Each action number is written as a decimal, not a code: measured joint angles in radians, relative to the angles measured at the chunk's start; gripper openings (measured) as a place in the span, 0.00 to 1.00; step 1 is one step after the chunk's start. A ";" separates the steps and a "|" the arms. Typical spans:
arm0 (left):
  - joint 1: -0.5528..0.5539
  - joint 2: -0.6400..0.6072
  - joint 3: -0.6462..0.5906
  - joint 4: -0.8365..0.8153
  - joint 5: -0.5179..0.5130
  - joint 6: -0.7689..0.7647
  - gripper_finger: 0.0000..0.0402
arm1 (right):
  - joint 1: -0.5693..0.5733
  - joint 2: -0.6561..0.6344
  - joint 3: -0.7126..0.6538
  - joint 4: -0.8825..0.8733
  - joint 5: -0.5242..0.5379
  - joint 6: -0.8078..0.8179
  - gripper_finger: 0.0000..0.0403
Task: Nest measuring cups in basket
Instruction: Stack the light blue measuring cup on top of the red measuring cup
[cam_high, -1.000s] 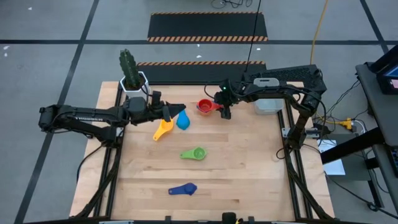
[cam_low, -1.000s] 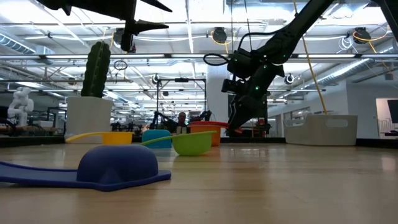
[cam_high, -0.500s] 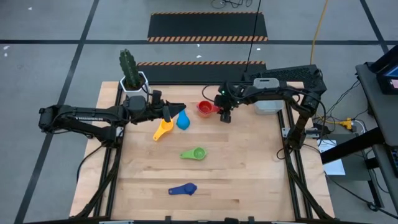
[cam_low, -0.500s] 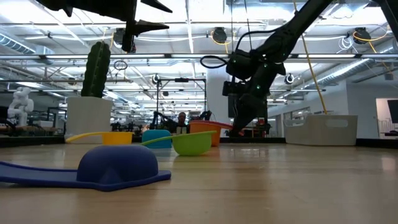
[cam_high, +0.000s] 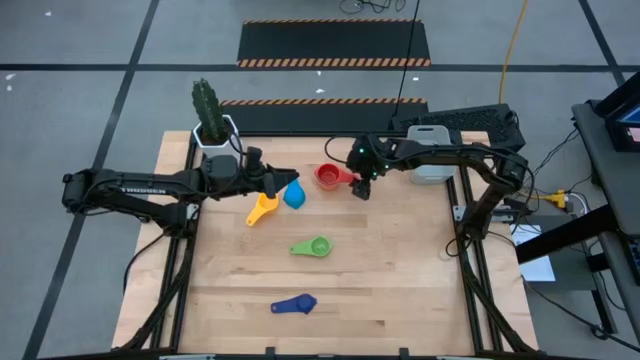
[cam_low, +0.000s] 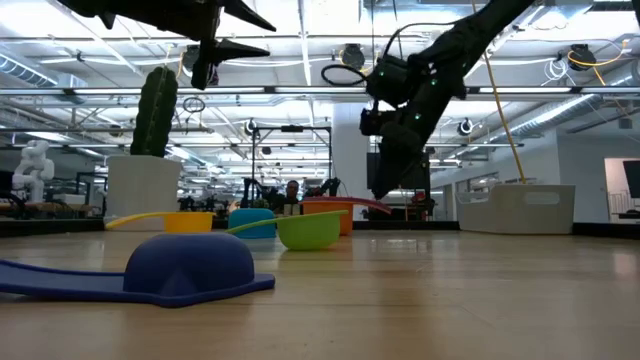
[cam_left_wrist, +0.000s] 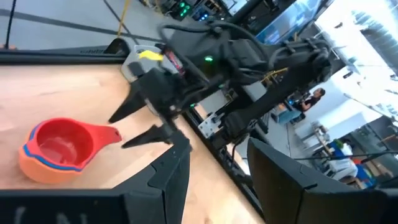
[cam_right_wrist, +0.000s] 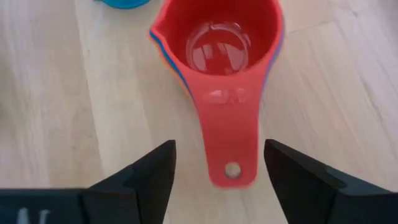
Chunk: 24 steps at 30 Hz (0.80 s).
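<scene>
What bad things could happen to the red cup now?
1. The right gripper is open with the red cup's thin handle between its fingers; closing off-centre might let the handle slip out.
2. The red cup sits nested in an orange cup; lifting by the red handle might leave the orange one behind or drop it.
3. The basket lies close behind the right arm, so a swing could bump it.
</scene>
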 joint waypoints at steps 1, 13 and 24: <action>0.002 0.000 0.000 0.002 0.001 -0.009 0.41 | 0.004 -0.014 0.000 -0.015 0.006 0.017 0.60; 0.008 -0.010 0.000 -0.060 0.130 0.025 0.41 | 0.062 -0.175 0.000 -0.093 0.015 0.387 0.59; -0.006 -0.010 0.000 -0.315 0.218 0.036 0.41 | 0.180 -0.234 0.000 -0.084 0.060 0.592 0.59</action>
